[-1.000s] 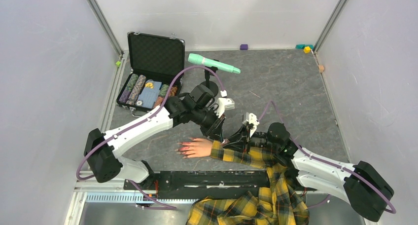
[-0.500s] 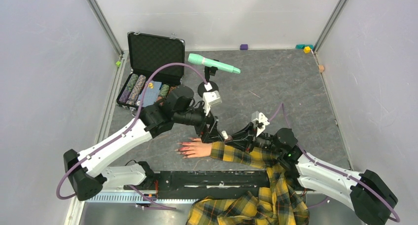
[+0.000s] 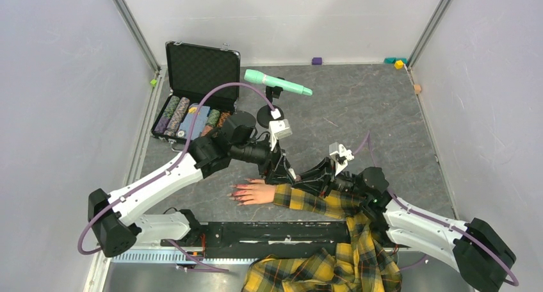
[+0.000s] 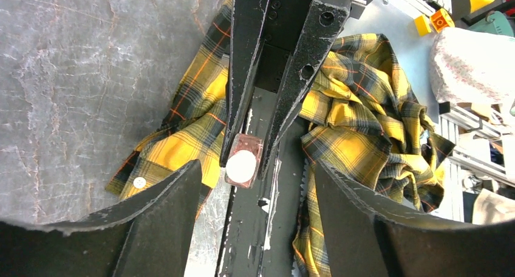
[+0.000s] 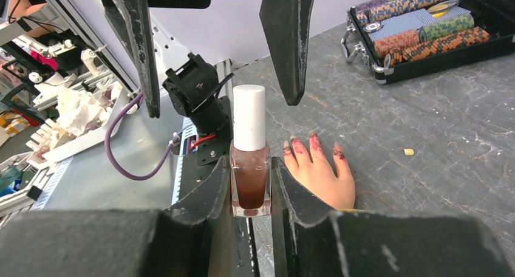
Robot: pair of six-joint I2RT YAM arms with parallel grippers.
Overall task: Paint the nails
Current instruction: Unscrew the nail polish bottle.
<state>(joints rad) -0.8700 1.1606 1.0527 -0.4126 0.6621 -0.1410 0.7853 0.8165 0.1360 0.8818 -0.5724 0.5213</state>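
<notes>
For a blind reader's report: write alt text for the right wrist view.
The right gripper clamps an upright polish bottle with a white cap, while the left gripper hangs open above it, not touching. Behind lie a mannequin hand with smeared red nails and an open case of poker chips.

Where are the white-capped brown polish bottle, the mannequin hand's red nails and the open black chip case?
white-capped brown polish bottle (image 5: 249, 181), right wrist view, glass body
mannequin hand's red nails (image 5: 314, 141), right wrist view, one fingertip nail
open black chip case (image 3: 202, 71), top external view, raised lid
</notes>
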